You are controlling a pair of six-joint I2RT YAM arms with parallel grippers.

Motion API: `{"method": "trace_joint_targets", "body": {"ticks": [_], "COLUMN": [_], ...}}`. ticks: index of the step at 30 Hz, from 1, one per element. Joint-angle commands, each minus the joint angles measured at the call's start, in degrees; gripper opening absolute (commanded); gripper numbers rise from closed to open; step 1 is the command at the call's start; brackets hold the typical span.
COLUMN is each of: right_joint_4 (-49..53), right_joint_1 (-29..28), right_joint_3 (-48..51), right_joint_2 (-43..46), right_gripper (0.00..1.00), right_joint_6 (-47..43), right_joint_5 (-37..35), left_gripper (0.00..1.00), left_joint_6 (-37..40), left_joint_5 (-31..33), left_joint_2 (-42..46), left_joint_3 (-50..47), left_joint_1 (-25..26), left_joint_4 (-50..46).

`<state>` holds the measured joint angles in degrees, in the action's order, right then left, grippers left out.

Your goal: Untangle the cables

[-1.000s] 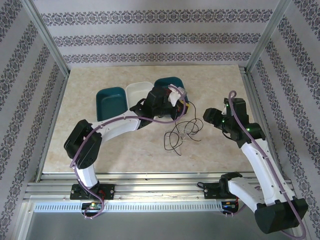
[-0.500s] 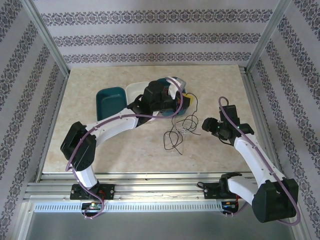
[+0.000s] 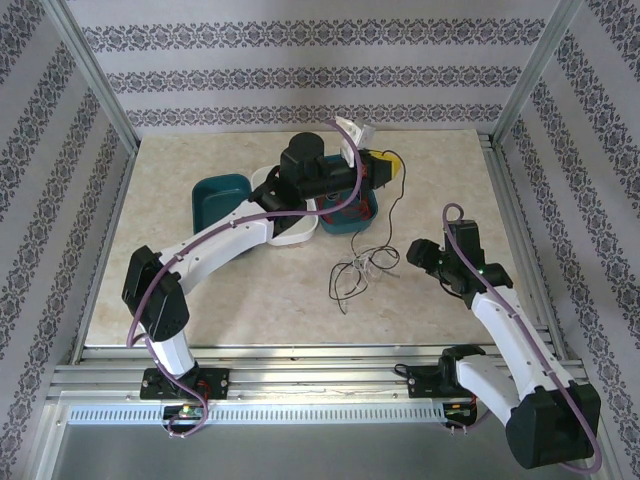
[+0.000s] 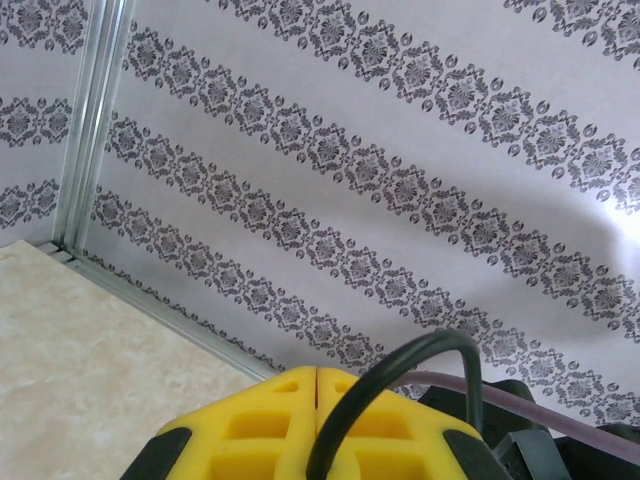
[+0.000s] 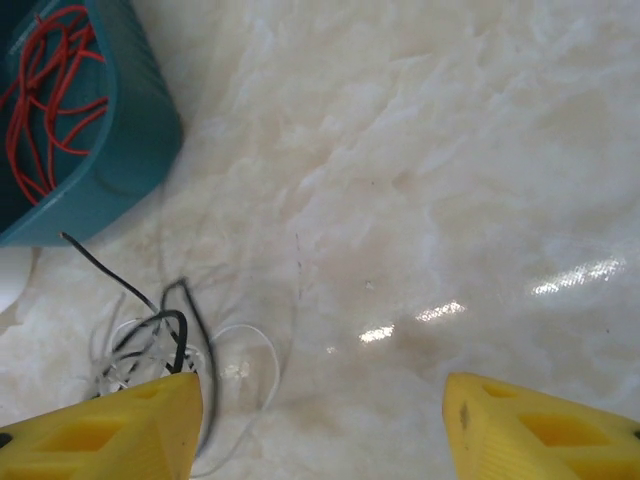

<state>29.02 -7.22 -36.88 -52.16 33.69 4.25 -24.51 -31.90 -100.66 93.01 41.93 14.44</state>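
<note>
A: Left gripper [image 4: 317, 398], state?

B: Yellow fingers pressed together, pinching one black cable [image 4: 400, 352]. The strand arches out from between the tips.

A: Pose of that arm?

B: Stretched far forward and lifted, with the gripper [image 3: 388, 166] above the back of the table [image 3: 208, 301], past the bins. Its wrist camera looks at the patterned right wall [image 4: 420, 150]. From the top view, the black cable [image 3: 392, 205] hangs from the fingers down to the tangle [image 3: 360, 270].

A: Right gripper [image 5: 320, 430]?

B: Jaws stand wide apart, nothing between them. It sits low over the table, just right of the tangle [image 5: 160, 345], aimed toward it but not touching. The arm is bent at the elbow and reaches in from the near right corner.

A: Counts?

B: Two arms. Three bins in a row: one teal bin [image 3: 215, 195] on the left, one white bin [image 3: 295, 232] in the middle, partly under the left arm, and a second teal bin [image 3: 352, 216] on the right.

A: Cables?

B: Red cables [image 5: 50, 100] lie coiled in the second teal bin [image 5: 130, 150]. The tangle on the table holds black and whitish loops; I cannot count the strands. One black end [image 5: 95, 258] points toward that bin.
</note>
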Motion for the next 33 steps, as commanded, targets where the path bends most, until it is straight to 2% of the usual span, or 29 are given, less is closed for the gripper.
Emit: {"method": "trace_joint_targets", "body": {"ticks": [1, 6, 10, 15, 18, 23, 28, 31, 33], "right_joint_4": [-3.6, -5.7, -5.2, -11.1, -14.3, -16.0, -21.2, -24.5, -26.2], "right_joint_1": [0.4, 0.3, 0.3, -1.7, -6.3, -12.4, -19.3, -23.1, -23.5], "right_joint_3": [1.1, 2.9, 2.9, 4.9, 6.9, 8.4, 9.9, 10.0, 10.1], "right_joint_2": [3.0, 8.2, 8.9, 11.7, 17.4, 21.2, 17.4, 12.2, 8.8], "right_gripper": [0.65, 0.65, 0.67, 0.66, 0.72, 0.75, 0.76, 0.76, 0.72], "right_joint_6": [-1.0, -0.9, -1.9, -3.7, -5.5, -9.3, -12.2, -13.9, -13.2], "right_joint_5": [1.3, 1.7, 1.5, 8.2, 4.3, 0.3, -4.6, -11.6, -16.4], "left_gripper": [0.00, 0.00, 0.00, 0.00, 0.00, 0.00, 0.00, 0.00, 0.00], "left_joint_6": [-0.2, 2.7, 3.8, 3.3, 3.5, 3.1, 2.5, 1.7, 1.1], "left_joint_5": [0.2, 2.5, 2.8, 3.6, 4.7, 4.4, 3.6, 2.8, 1.7], "left_joint_2": [-0.5, -1.4, -1.9, -4.1, -6.3, -8.7, -9.3, -9.3, -9.1], "left_joint_3": [5.0, 10.5, 14.6, 20.4, 24.5, 28.7, 30.4, 30.4, 30.4], "left_joint_1": [0.1, 0.1, -0.1, -0.1, -0.2, -0.2, -0.1, -0.1, -0.1], "left_joint_4": [-3.2, -9.1, -11.7, -15.2, -18.3, -19.9, -20.4, -20.0, -19.6]}}
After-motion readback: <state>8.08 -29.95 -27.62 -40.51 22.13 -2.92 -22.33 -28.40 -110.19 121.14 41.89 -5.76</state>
